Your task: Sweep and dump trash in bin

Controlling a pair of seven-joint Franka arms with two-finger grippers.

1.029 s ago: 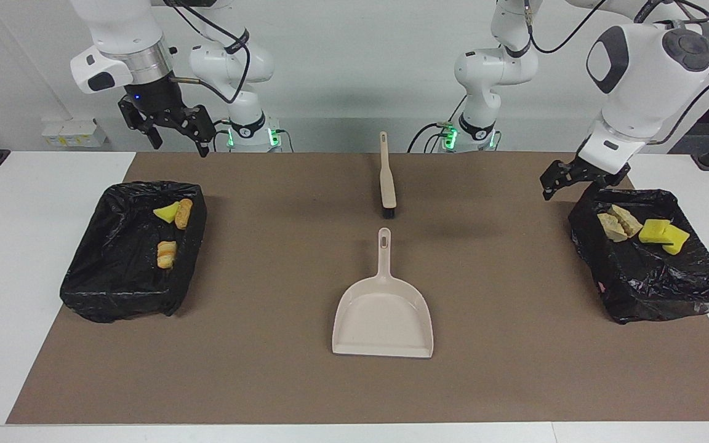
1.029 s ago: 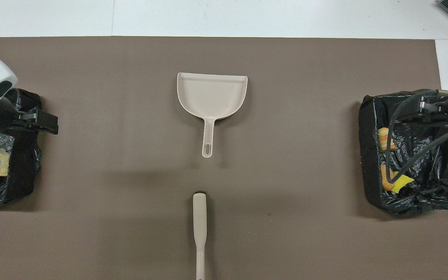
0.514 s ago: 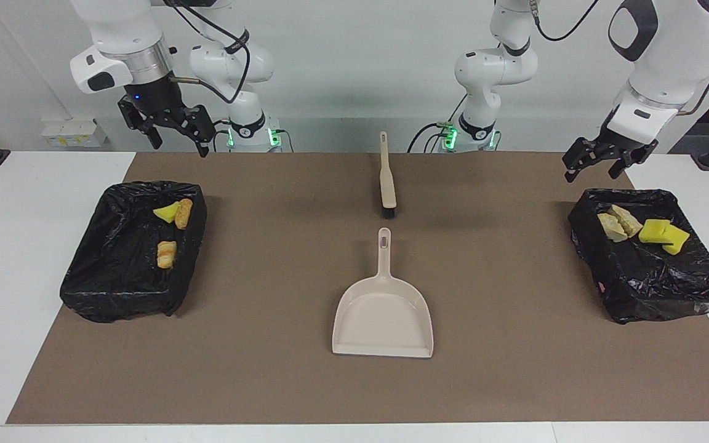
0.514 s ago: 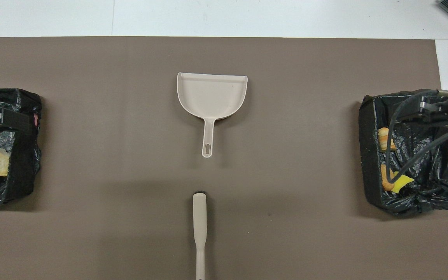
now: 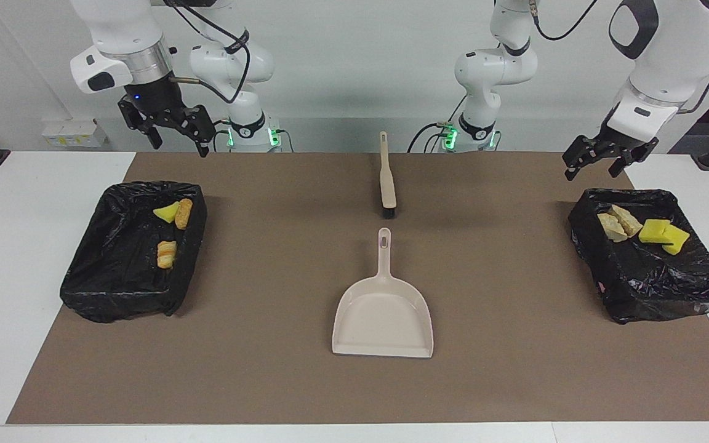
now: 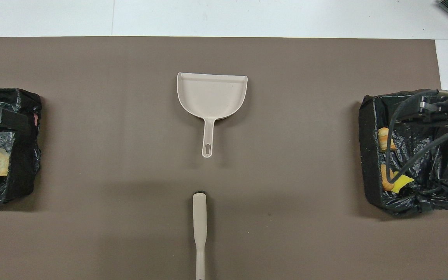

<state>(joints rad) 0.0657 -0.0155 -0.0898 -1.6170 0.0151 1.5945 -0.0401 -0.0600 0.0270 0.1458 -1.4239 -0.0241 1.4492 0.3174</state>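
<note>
While both bins [image 5: 133,252] [image 5: 650,258] hold trash [image 5: 631,227], the dustpan [image 5: 383,314] lies bare.

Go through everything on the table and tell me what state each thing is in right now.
Dustpan: flat on the mat, empty, unheld.
Brush: lying flat, unheld.
Bin at the right arm's end: lined, three trash pieces inside.
Bin at the left arm's end: lined, four trash pieces inside.
Left claw: open, empty, raised.
Right claw: open, empty, raised.
</note>
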